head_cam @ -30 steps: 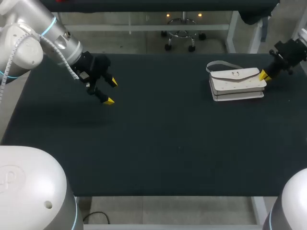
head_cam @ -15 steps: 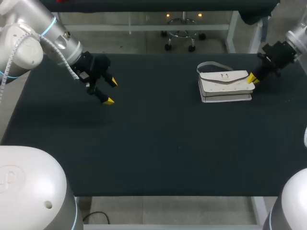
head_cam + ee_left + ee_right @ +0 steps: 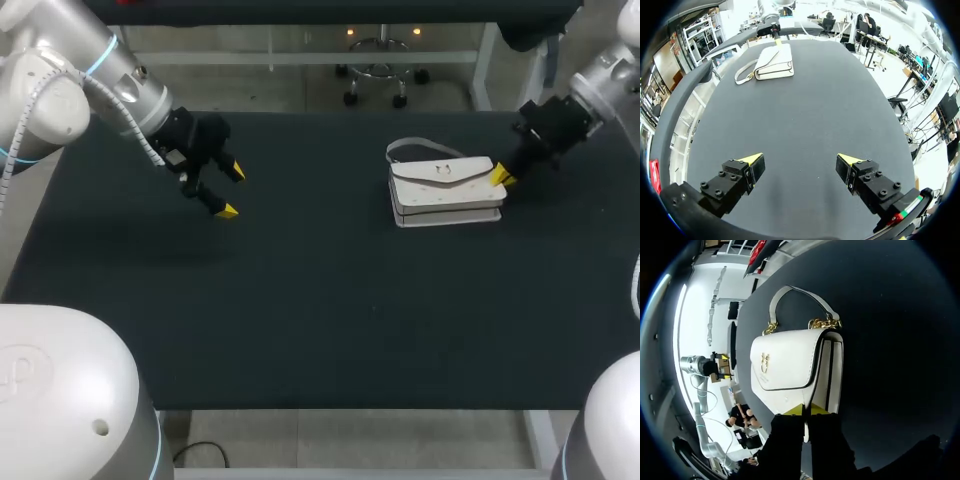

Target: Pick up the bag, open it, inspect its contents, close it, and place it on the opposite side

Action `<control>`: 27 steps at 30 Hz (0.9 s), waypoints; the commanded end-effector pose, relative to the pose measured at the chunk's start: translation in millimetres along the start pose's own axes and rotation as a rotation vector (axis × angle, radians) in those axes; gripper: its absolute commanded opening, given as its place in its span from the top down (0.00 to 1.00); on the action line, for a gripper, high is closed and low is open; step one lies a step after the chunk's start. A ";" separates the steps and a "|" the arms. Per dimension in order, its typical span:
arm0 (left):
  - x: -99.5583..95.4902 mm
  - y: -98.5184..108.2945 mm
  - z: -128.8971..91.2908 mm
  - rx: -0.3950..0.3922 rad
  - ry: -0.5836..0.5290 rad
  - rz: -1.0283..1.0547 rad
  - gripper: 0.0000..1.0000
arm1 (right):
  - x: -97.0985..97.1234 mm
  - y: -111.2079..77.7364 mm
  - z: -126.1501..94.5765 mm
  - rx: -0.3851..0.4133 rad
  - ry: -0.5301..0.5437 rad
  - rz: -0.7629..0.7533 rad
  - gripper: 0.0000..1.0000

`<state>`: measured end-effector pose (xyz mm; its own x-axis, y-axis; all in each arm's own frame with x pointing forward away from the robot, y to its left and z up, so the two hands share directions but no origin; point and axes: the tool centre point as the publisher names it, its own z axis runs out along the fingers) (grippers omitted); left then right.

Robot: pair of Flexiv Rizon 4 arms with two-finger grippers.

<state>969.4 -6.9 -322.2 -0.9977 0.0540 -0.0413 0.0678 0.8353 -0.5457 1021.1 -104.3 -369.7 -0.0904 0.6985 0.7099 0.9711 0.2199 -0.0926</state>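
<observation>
Now right claw (image 3: 500, 178) pinching bag (image 3: 445, 186) end; left claw (image 3: 232, 190) spread.

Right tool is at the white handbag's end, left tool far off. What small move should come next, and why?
Probably nudge the white flap handbag toward the middle of the black table with the right tool, which sits at its end: the bag lies flat, closed, on the right half, far from the open left tool.

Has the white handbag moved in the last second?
Yes. The white leather handbag has slid left across the black table, away from its right edge, with the right gripper at its end.
</observation>
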 end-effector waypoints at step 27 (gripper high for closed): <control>0.3 0.5 1.0 0.003 -0.003 0.001 0.00 | -1.8 -3.4 4.7 -0.154 0.016 0.100 0.57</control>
<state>969.4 -6.9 -322.2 -0.9977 0.0539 -0.0413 0.0677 0.8353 -0.5457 1022.3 -105.1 -370.1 0.0122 0.7028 0.7113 0.9949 0.0627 -0.0790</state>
